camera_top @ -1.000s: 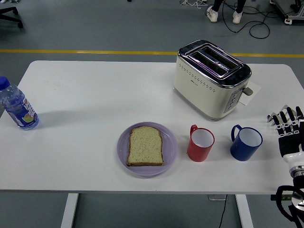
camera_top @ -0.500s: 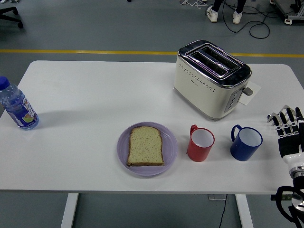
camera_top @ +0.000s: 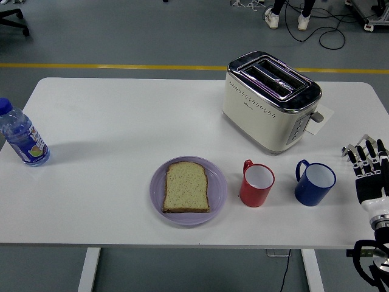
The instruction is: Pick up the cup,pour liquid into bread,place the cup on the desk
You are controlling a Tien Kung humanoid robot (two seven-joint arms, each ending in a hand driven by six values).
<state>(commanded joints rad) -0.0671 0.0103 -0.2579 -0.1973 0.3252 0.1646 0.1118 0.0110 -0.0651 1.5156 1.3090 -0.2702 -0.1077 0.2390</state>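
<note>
Right hand (camera_top: 368, 173) is hovering, fingers spread and empty, right of the blue ceramic cup (camera_top: 315, 183). It should be approaching level, wrapping the body opposite the handle.

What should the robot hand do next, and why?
Probably move the right robot hand left toward the blue cup, the nearest cup: its fingers are open and hold nothing, both cups stand untouched, and the bread slice waits on the purple plate.

Bread (camera_top: 186, 187) on plate (camera_top: 217, 201), two cups (camera_top: 256, 185) right; toaster (camera_top: 270, 100) behind
</note>
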